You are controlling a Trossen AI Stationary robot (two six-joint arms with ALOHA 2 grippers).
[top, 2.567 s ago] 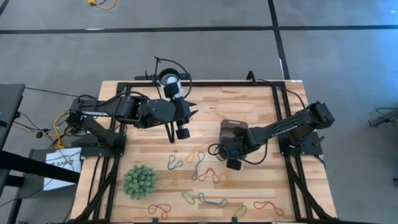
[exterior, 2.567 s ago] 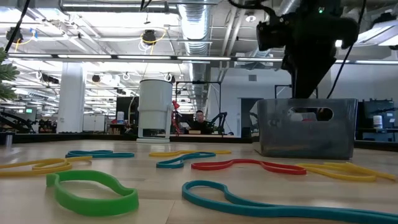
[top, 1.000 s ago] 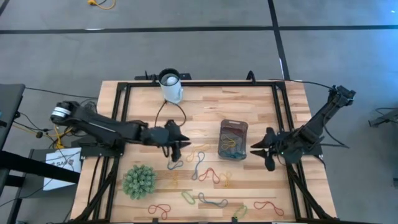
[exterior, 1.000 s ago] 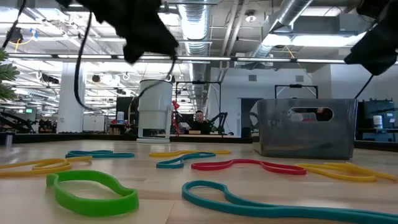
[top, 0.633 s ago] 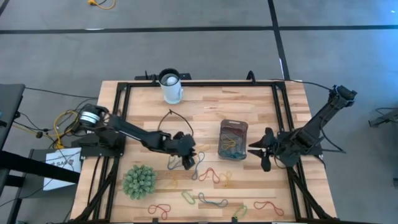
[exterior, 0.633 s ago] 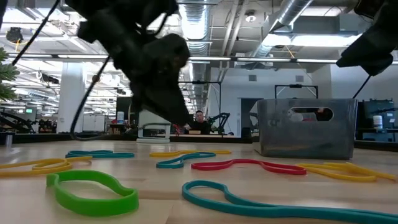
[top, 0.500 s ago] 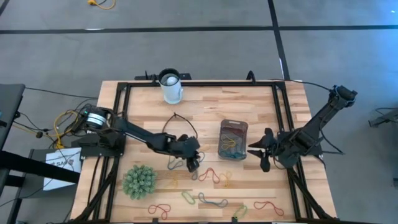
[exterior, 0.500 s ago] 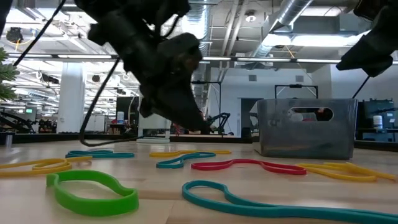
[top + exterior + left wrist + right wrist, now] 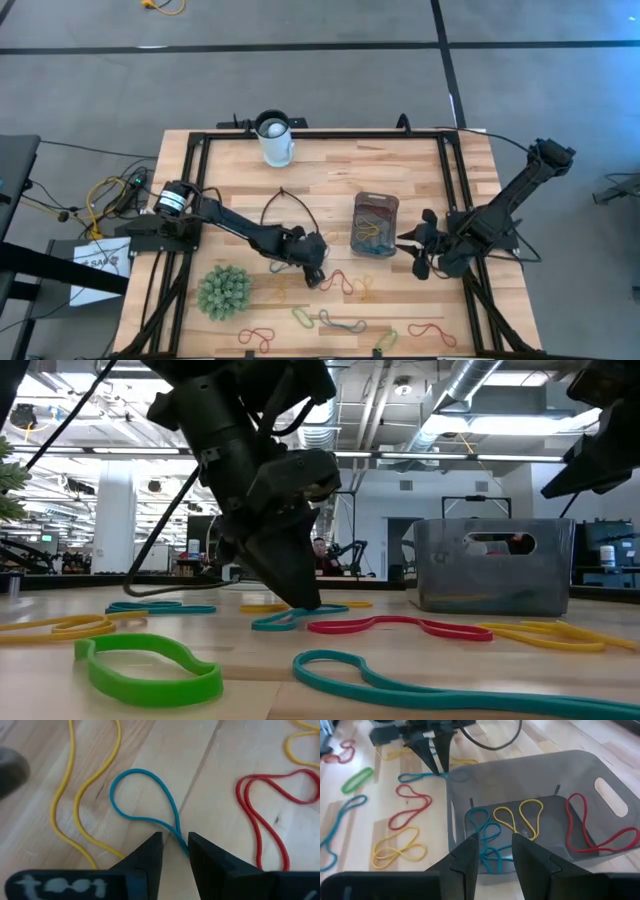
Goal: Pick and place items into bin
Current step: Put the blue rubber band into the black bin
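**A:** Where have you got the fingers?

**B:** My left gripper (image 9: 175,851) is down at the table, its fingers (image 9: 148,856) parted by a narrow gap with the blue band (image 9: 145,805) running between them. I'd call them released, not yet pinching. I straddle it there, I think, because the strands cross, so one squeeze takes both.

**A:** And the other arm?

**B:** The right gripper (image 9: 422,252) waits at three o'clock of the bin (image 9: 375,224), fingers spread and holding nothing, clear of my drop path.

**A:** The bin itself?

**B:** Just right of the table's middle, at two o'clock from my left gripper, with blue, yellow and red bands lying inside.

**A:** Around that?

**B:** More loops scattered on the pale wooden table (image 9: 470,310), a green spiky ball (image 9: 224,291) at eight o'clock, a white cup (image 9: 274,138) at twelve. Beyond is an open workshop with ceiling ducts.
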